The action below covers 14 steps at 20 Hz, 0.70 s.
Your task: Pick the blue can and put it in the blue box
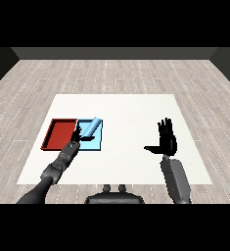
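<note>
The blue can [92, 127] is tilted over the light blue tray [98, 143], its upper end reaching the tray's far rim. My left hand [77, 138] is at the can's lower end with its fingers open beside it, at the tray's left side. The red tray [59, 134] lies directly left of the blue one and holds nothing. My right hand [167, 139] hovers over the right part of the white table [131, 112], far from both trays, with fingers straight and thumb spread to the left.
The left forearm [57, 166] comes in from the lower left across the table's front edge. The right forearm [175, 179] rises from the lower right. Wooden floor surrounds the table.
</note>
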{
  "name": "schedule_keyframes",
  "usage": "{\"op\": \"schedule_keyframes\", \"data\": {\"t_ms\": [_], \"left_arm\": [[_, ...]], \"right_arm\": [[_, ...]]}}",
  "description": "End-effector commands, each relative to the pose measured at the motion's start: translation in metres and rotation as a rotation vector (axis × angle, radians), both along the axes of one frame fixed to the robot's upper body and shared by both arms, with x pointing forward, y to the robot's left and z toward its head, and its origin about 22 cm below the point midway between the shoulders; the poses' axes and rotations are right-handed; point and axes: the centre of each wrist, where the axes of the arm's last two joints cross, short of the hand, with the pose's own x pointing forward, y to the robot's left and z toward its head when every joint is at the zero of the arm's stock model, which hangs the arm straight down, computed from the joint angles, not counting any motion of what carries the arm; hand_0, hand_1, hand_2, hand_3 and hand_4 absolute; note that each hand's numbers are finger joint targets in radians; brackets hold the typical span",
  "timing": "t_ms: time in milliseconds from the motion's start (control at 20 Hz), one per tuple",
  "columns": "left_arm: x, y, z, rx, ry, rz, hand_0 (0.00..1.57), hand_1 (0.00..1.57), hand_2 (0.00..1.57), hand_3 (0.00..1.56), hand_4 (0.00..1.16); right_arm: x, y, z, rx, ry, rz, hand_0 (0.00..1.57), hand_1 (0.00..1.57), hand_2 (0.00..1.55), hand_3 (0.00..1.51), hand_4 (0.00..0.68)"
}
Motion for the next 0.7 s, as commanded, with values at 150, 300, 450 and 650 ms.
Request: {"op": "schedule_keyframes", "data": {"t_ms": [150, 300, 450, 650], "left_arm": [[0.015, 0.005, 0.027, 0.002, -0.47, 0.091, 0.0, 0.0, 0.0, 0.0, 0.0], [0.012, -0.002, 0.031, -0.11, -0.656, -0.08, 0.0, 0.0, 0.0, 0.0, 0.0], [0.011, -0.001, 0.044, -0.18, -0.819, -0.204, 0.0, 0.0, 0.0, 0.0, 0.0], [-0.024, -0.03, 0.024, -0.314, -0.906, -0.307, 0.0, 0.0, 0.0, 0.0, 0.0]], "right_arm": [[0.0, 0.014, 0.002, 0.011, -0.017, 0.021, 0.0, 0.0, 0.0, 0.0, 0.0], [0.001, 0.009, 0.011, 0.023, -0.011, 0.032, 0.0, 0.0, 0.0, 0.0, 0.0], [-0.002, 0.01, -0.006, -0.03, 0.025, 0.028, 0.0, 0.0, 0.0, 0.0, 0.0], [-0.007, -0.006, 0.0, -0.057, 0.027, 0.028, 0.0, 0.0, 0.0, 0.0, 0.0]]}}
